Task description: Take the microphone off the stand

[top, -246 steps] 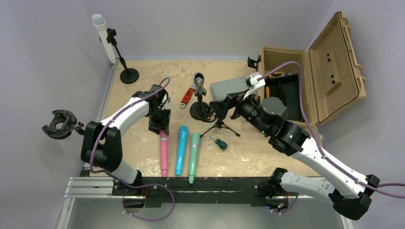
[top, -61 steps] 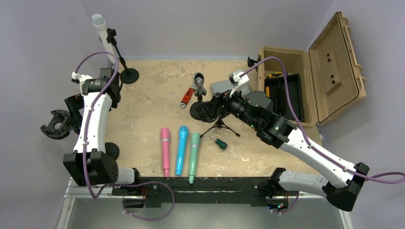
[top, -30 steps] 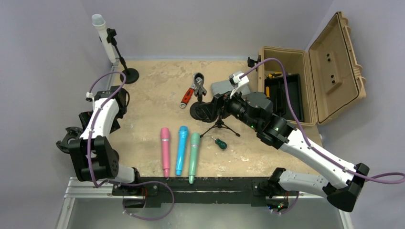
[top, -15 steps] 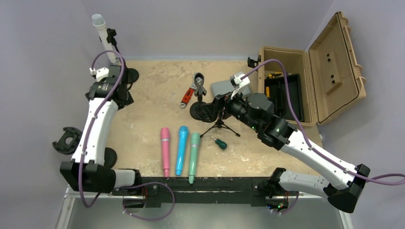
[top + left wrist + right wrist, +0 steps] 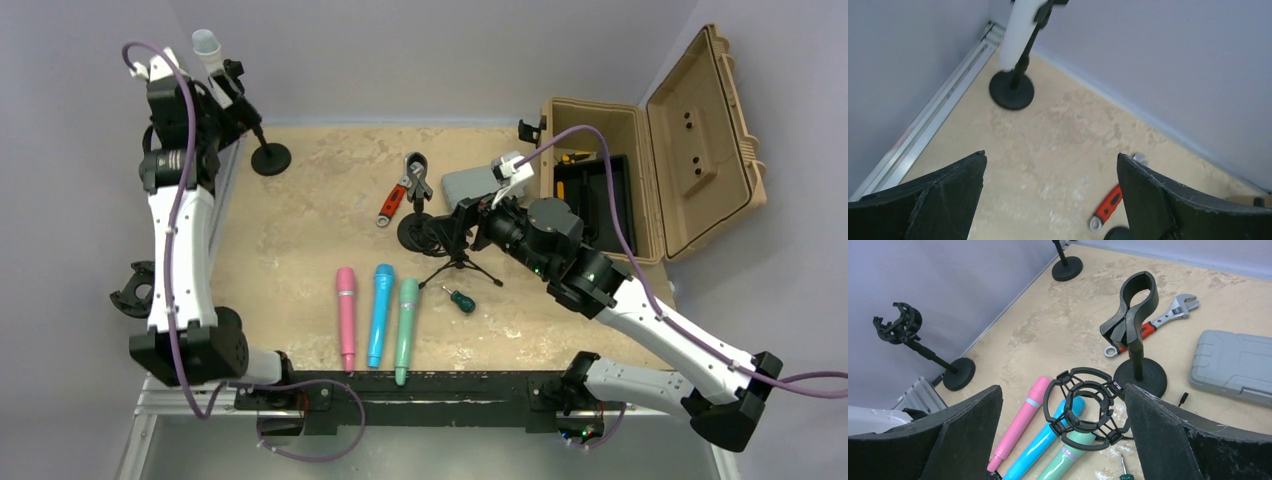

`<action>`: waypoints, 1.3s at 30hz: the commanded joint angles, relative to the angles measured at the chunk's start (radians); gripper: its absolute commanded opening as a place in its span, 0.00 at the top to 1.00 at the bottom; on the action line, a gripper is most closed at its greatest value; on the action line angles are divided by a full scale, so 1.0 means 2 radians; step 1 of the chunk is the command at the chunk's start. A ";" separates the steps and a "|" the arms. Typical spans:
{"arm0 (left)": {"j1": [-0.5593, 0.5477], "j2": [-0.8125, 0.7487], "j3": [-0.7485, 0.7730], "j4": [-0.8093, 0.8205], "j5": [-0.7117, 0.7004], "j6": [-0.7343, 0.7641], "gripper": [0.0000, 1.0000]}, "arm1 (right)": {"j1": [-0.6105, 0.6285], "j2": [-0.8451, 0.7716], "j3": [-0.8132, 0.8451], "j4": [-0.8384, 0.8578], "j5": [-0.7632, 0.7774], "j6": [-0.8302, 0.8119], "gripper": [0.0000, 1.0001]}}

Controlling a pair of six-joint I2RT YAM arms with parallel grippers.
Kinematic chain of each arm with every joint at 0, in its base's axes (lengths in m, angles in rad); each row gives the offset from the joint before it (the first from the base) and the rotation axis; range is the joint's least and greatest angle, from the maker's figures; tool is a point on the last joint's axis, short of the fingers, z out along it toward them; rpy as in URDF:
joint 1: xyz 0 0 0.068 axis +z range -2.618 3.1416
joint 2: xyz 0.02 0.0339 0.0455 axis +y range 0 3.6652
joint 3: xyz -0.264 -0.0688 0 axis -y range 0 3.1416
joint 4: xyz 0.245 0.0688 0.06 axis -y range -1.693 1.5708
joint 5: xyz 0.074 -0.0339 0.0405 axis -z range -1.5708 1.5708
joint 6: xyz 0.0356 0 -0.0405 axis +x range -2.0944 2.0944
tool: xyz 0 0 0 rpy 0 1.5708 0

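Note:
The white microphone (image 5: 213,70) sits tilted in the clip of a black stand (image 5: 270,158) at the back left corner. In the left wrist view its white body (image 5: 1019,30) and the stand's round base (image 5: 1011,91) show at the top, ahead of the fingers and not between them. My left gripper (image 5: 205,110) is raised beside the microphone and stands open and holds nothing (image 5: 1050,165). My right gripper (image 5: 455,225) hovers open over a black shock mount (image 5: 1087,407) on a small tripod; its fingers (image 5: 948,440) do not touch it.
Pink (image 5: 344,315), blue (image 5: 380,312) and green (image 5: 406,315) microphones lie side by side near the front. A clip stand (image 5: 415,215), red-handled wrench (image 5: 395,205), grey case (image 5: 480,183), small screwdriver (image 5: 460,298) and open tan toolbox (image 5: 640,180) fill the middle and right.
My left arm has swung up from the table's left edge to the white microphone at the back left corner, gripper now opened wide. The right arm has barely shifted.

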 commanded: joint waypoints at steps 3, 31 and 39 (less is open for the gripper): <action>0.011 0.119 0.136 0.148 0.021 0.029 0.00 | 0.000 -0.025 0.015 -0.006 0.029 0.005 0.09; 0.022 0.377 0.328 0.279 -0.039 0.160 0.61 | 0.000 -0.037 0.067 -0.094 0.049 0.048 0.09; 0.022 0.232 0.207 0.243 0.020 0.170 1.00 | 0.000 -0.029 0.072 -0.071 0.044 0.036 0.09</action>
